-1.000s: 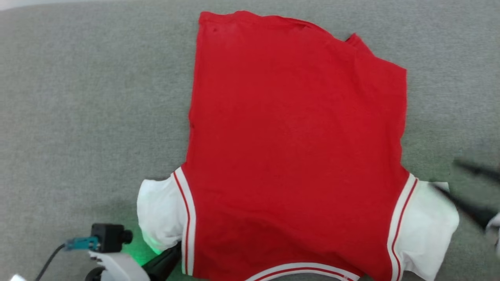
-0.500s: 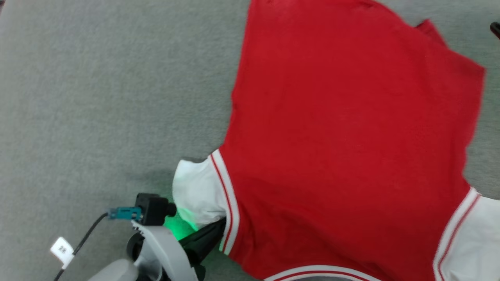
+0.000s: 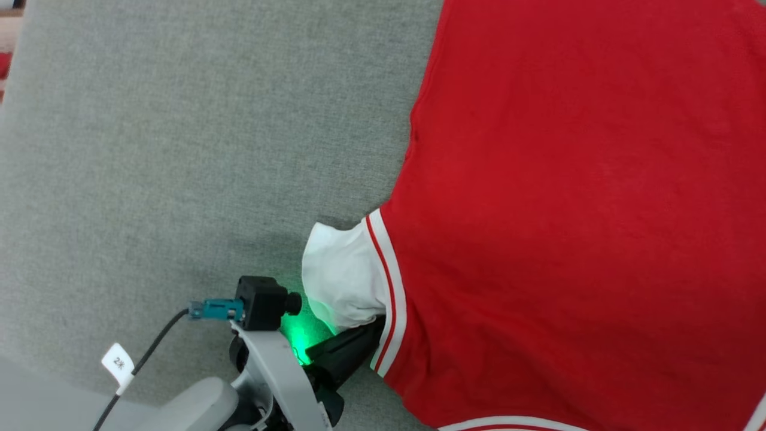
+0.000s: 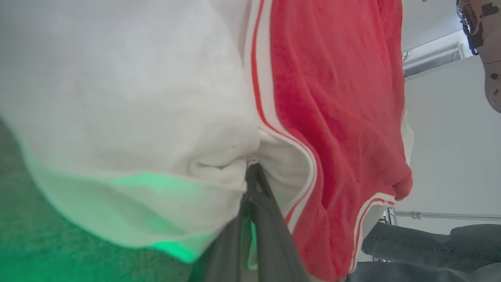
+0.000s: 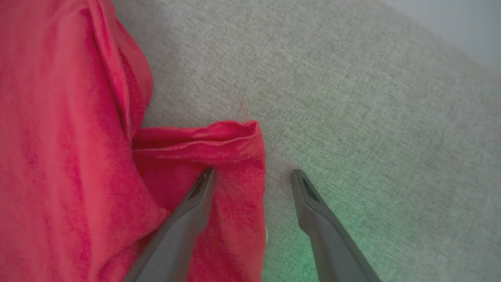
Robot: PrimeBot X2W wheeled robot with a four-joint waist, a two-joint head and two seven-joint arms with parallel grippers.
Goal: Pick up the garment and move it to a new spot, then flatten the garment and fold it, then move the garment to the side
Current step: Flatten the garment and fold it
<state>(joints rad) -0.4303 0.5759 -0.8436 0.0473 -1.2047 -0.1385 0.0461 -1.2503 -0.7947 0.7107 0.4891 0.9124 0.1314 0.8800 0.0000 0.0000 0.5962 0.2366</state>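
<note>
We count one garment (image 3: 568, 209) and two tools. The left tool (image 3: 365, 338) is clamped on the garment where the white sleeve (image 3: 341, 275) meets the red body. The right tool (image 5: 253, 174) stands with its fingers apart: one is over a folded red corner of the garment and the other over bare cloth-covered surface. Whether they touch down we cannot tell.

The garment is bright red and soft, spread mostly flat, with one white sleeve bunched at its left edge. White trim (image 3: 386, 281) with a thin red stripe borders the sleeve seam and the near hem.

It lies on a grey fabric worktop (image 3: 179, 149), on the right part of the head view, and a green glow falls near each tool. In the left wrist view we see a pale wall (image 4: 450, 137) past the garment.
</note>
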